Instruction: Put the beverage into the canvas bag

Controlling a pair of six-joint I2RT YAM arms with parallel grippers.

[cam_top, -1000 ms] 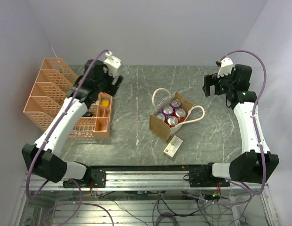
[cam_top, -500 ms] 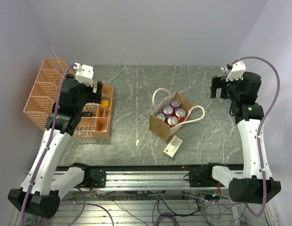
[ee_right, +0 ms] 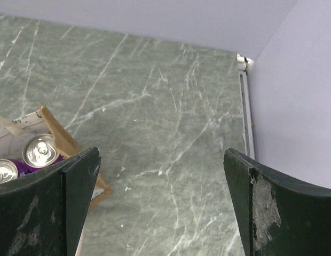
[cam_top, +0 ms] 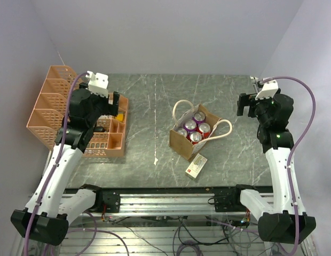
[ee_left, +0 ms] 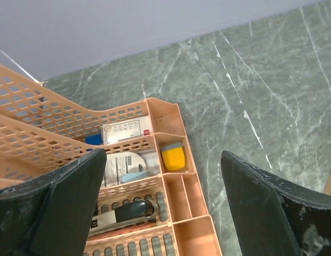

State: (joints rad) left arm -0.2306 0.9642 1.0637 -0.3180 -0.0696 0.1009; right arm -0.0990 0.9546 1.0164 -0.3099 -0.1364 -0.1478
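Observation:
The tan canvas bag (cam_top: 182, 142) stands mid-table with cream loop handles; several purple and red beverage cans (cam_top: 193, 127) stand upright inside it. Its edge and two can tops (ee_right: 40, 151) show at the left of the right wrist view. My left gripper (cam_top: 115, 102) is open and empty, raised over the orange rack (cam_top: 53, 109). My right gripper (cam_top: 243, 105) is open and empty, raised near the table's far right, well clear of the bag.
The orange mesh rack (ee_left: 182, 202) holds a yellow item (ee_left: 173, 158), white packets and a dark tool. A small white box (cam_top: 196, 166) lies on the table in front of the bag. Walls close in at the back and right (ee_right: 293, 96).
Both arms have pulled back and risen from their outstretched poses of a second ago. In the last half second they barely moved. The bag and cans have not moved.

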